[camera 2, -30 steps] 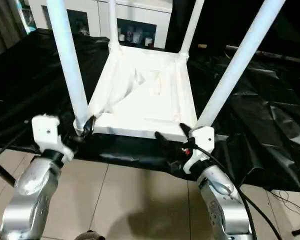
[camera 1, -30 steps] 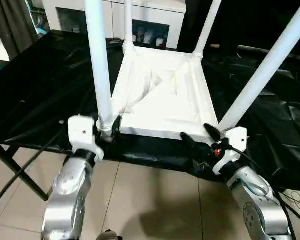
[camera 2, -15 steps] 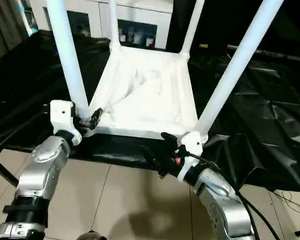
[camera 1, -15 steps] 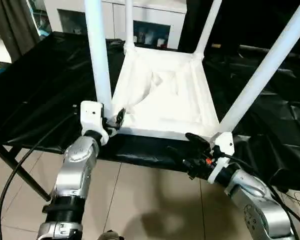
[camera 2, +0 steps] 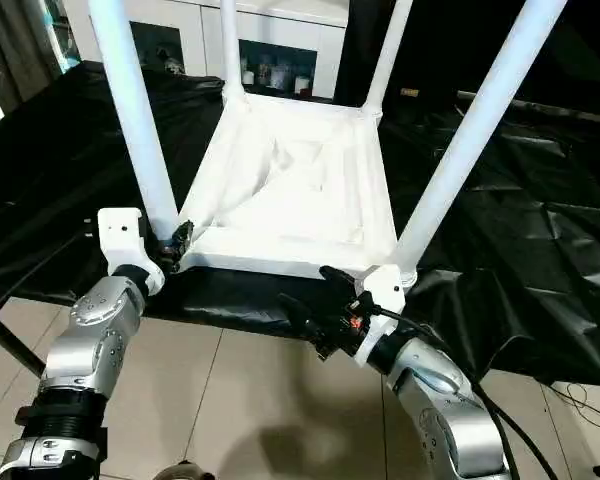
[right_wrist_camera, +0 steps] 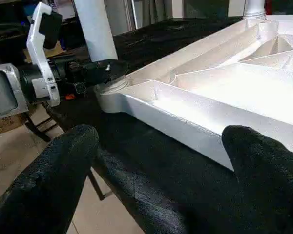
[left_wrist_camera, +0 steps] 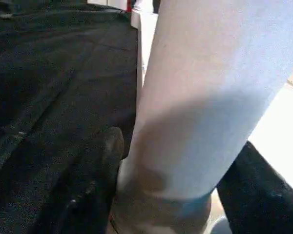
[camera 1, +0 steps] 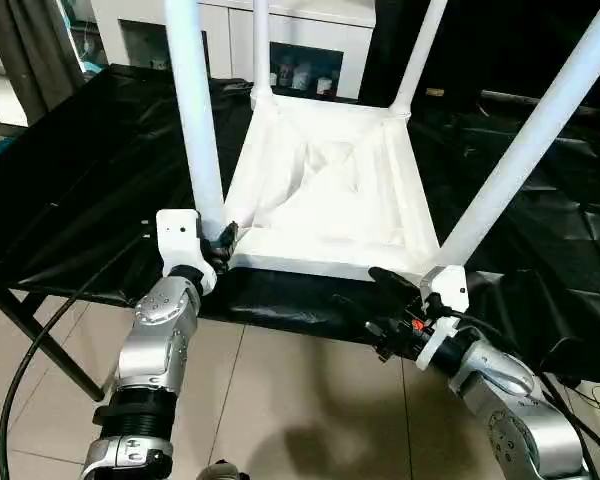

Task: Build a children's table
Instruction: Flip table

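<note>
The children's table lies upside down on the black bench, its ribbed white underside (camera 1: 330, 262) facing up. Four white legs stand in the corner sockets: near-left leg (camera 1: 194, 120), near-right leg (camera 1: 532, 135) and two far legs (camera 1: 261, 40). My left gripper (camera 1: 223, 243) sits at the base of the near-left leg. In the left wrist view its black fingers (left_wrist_camera: 103, 161) press the leg (left_wrist_camera: 205, 97) from both sides. My right gripper (camera 1: 358, 288) hangs open below the tabletop's front edge (right_wrist_camera: 185, 117), near the near-right corner, with nothing between its fingers (right_wrist_camera: 63, 161).
A black sheet (camera 1: 80, 170) covers the bench, which ends just in front of the tabletop. Tiled floor (camera 1: 280, 400) lies below, and a black bench leg (camera 1: 35, 340) slants at the left. A white cabinet (camera 1: 310, 25) stands behind. Cables trail at both arms.
My left wrist has come down and turned at the near-left leg, and its fingers have closed in on it. My right gripper has dropped back from the near-right leg's base, staying open.
</note>
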{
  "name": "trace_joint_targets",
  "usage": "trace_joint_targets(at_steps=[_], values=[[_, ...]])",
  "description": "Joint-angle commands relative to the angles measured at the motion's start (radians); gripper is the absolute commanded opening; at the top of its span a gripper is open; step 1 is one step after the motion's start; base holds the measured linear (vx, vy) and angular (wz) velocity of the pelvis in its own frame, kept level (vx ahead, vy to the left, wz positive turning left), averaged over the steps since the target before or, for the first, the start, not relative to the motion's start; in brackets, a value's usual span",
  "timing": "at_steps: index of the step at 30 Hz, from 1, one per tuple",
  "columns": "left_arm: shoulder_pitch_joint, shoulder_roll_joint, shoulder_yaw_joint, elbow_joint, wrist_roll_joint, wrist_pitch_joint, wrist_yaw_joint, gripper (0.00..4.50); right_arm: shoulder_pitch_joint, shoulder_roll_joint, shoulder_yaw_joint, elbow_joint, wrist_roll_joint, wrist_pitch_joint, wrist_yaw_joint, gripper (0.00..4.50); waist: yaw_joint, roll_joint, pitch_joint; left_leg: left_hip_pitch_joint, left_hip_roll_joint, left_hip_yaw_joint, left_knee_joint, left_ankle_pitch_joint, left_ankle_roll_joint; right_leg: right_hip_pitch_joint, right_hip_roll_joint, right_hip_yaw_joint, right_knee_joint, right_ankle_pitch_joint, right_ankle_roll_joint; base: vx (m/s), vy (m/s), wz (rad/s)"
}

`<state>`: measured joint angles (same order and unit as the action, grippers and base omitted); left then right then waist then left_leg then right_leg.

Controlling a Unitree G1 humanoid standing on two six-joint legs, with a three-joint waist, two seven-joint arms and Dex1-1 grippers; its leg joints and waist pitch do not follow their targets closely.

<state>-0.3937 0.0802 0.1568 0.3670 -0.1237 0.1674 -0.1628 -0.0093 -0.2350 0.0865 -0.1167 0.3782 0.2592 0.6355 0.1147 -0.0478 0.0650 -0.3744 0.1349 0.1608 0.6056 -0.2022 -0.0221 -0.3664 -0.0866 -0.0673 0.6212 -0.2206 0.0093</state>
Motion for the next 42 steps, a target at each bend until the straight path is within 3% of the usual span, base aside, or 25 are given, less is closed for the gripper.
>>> trace_joint_targets(at_steps=[1, 10, 14, 16, 18, 21, 22, 25, 26, 29, 30, 31, 37, 42], values=[[-0.029, -0.019, 0.017, 0.003, -0.040, -0.012, -0.002, 2.63, 0.004, -0.001, -0.003, -0.020, 0.004, 0.000, 0.003, 4.50, 0.003, 0.012, -0.059, 0.013, 0.104, -0.044, -0.096, -0.221, 0.013, 0.033, -0.095, 0.061, -0.075, -0.054, -0.222, 0.000, 0.000, 0.00], [-0.040, -0.068, 0.074, -0.018, -0.131, 0.053, 0.027, 2.50, 0.005, 0.000, -0.010, -0.019, 0.005, 0.003, -0.010, 4.50, 0.003, 0.013, -0.056, 0.010, 0.101, -0.039, -0.093, -0.205, 0.033, 0.032, -0.096, 0.061, -0.080, -0.104, -0.223, 0.000, 0.000, 0.00], [-0.047, -0.144, 0.102, -0.079, -0.223, 0.125, 0.054, 2.49, -0.018, 0.006, -0.014, 0.016, -0.021, 0.017, -0.049, 4.50, 0.003, 0.015, -0.056, 0.010, 0.103, -0.034, -0.092, -0.202, 0.036, 0.028, -0.096, 0.060, -0.082, -0.144, -0.229, 0.000, 0.000, 0.00], [-0.044, -0.174, 0.092, -0.102, -0.236, 0.145, 0.058, 2.49, -0.053, 0.025, -0.039, 0.072, -0.051, 0.026, -0.127, 4.50, -0.001, 0.015, -0.057, 0.009, 0.102, -0.033, -0.093, -0.190, 0.030, 0.026, -0.094, 0.059, -0.081, -0.144, -0.238, 0.000, 0.000, 0.00], [-0.045, -0.193, 0.092, -0.113, -0.244, 0.159, 0.066, 2.49, -0.084, 0.056, -0.079, 0.115, -0.026, 0.053, -0.182, 4.50, 0.001, 0.015, -0.060, 0.010, 0.100, -0.030, -0.090, -0.172, 0.034, 0.025, -0.093, 0.060, -0.079, -0.116, -0.244, 0.000, 0.000, 0.00], [-0.046, -0.211, 0.094, -0.127, -0.250, 0.169, 0.075, 2.40, -0.107, 0.074, -0.096, 0.137, 0.004, 0.062, -0.188, 4.50, 0.005, 0.012, -0.068, 0.007, 0.100, -0.030, -0.083, -0.097, 0.063, 0.031, -0.091, 0.056, -0.066, -0.001, -0.244, 0.000, 0.000, 0.00], [-0.044, -0.217, 0.087, -0.143, -0.245, 0.180, 0.080, 2.38, -0.125, 0.087, -0.100, 0.148, 0.027, 0.064, -0.178, 4.50, 0.006, 0.009, -0.074, 0.004, 0.097, -0.028, -0.071, -0.017, 0.104, 0.032, -0.090, 0.054, -0.054, 0.113, -0.254, 0.000, 0.000, 0.00], [-0.041, -0.227, 0.087, -0.166, -0.250, 0.204, 0.087, 2.34, -0.153, 0.107, -0.114, 0.165, 0.056, 0.065, -0.180, 4.50, 0.005, 0.008, -0.076, 0.000, 0.094, -0.024, -0.063, 0.031, 0.158, 0.031, -0.090, 0.051, -0.048, 0.173, -0.275, 0.000, 0.000, 0.00], [-0.039, -0.231, 0.087, -0.179, -0.253, 0.217, 0.091, 2.33, -0.172, 0.123, -0.128, 0.181, 0.071, 0.067, -0.184, 4.50, 0.006, 0.009, -0.074, -0.001, 0.095, -0.024, -0.063, 0.028, 0.162, 0.030, -0.091, 0.051, -0.050, 0.160, -0.276, 0.000, 0.000, 0.00], [-0.033, -0.238, 0.080, -0.200, -0.268, 0.237, 0.101, 2.33, -0.251, 0.180, -0.197, 0.267, 0.128, 0.069, -0.213, 4.50, 0.002, 0.010, -0.068, 0.002, 0.099, -0.022, -0.071, -0.037, 0.145, 0.026, -0.092, 0.051, -0.058, 0.054, -0.284, 0.000, 0.000, 0.00], [-0.033, -0.238, 0.080, -0.200, -0.268, 0.237, 0.101, 2.33, -0.251, 0.180, -0.197, 0.267, 0.128, 0.069, -0.213, 4.50, 0.002, 0.011, -0.068, 0.003, 0.099, -0.021, -0.071, -0.047, 0.137, 0.025, -0.091, 0.051, -0.060, 0.034, -0.282, 0.000, 0.000, 0.00], [-0.032, -0.241, 0.079, -0.202, -0.271, 0.238, 0.103, 2.33, -0.276, 0.190, -0.211, 0.297, 0.147, 0.072, -0.209, 4.50, 0.003, 0.011, -0.067, 0.004, 0.100, -0.021, -0.072, -0.043, 0.122, 0.025, -0.088, 0.051, -0.059, 0.033, -0.271, 0.000, 0.000, 0.00], [-0.027, -0.253, 0.080, -0.222, -0.280, 0.254, 0.111, 2.33, -0.383, 0.226, -0.261, 0.458, 0.163, 0.035, -0.270, 4.50, -0.006, 0.009, -0.067, 0.001, 0.096, -0.020, -0.073, -0.034, 0.111, 0.026, -0.090, 0.051, -0.056, 0.048, -0.274, 0.000, 0.000, 0.00], [-0.023, -0.260, 0.081, -0.242, -0.288, 0.278, 0.113, 2.33, -0.491, 0.250, -0.341, 0.612, 0.184, 0.005, -0.333, 4.50, 0.000, 0.013, -0.070, 0.004, 0.096, -0.017, -0.068, 0.010, 0.125, 0.023, -0.087, 0.050, -0.050, 0.098, -0.282, 0.000, 0.000, 0.00]])
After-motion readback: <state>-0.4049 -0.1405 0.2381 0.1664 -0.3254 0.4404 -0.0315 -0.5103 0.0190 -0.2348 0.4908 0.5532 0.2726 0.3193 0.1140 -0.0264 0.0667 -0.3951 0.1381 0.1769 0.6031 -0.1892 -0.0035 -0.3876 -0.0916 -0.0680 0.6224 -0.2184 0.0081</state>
